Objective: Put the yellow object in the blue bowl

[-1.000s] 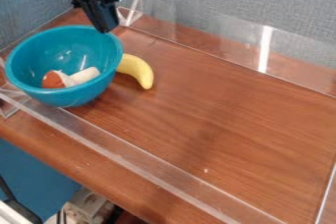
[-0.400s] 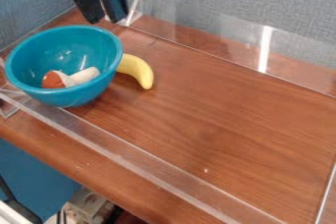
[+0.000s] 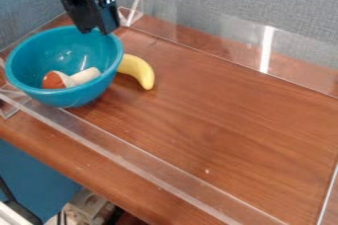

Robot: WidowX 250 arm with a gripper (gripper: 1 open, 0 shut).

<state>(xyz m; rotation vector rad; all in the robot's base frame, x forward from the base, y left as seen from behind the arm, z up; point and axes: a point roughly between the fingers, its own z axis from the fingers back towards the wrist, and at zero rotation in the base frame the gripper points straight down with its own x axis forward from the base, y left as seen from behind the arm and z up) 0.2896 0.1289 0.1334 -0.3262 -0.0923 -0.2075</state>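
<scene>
The yellow object (image 3: 137, 71), a small curved banana, lies on the wooden table just right of the blue bowl (image 3: 30, 76), touching or nearly touching its outer wall. The bowl is deep and teal-blue and stands at the left of the table. My gripper (image 3: 95, 26) hangs above the bowl's far rim, left of and behind the banana. Its dark fingers point down and stand apart, open, with nothing between them.
A red piece (image 3: 51, 80) and a whitish piece (image 3: 83, 75) lie inside the bowl. Clear acrylic walls (image 3: 271, 46) run along the back, and a low clear wall (image 3: 132, 155) lines the front edge. Bare wooden tabletop (image 3: 224, 111) stretches to the right.
The gripper stayed above the bowl's far rim, shifted slightly left, and its fingers spread from a narrow shut tip to open. The banana and the bowl have not moved.
</scene>
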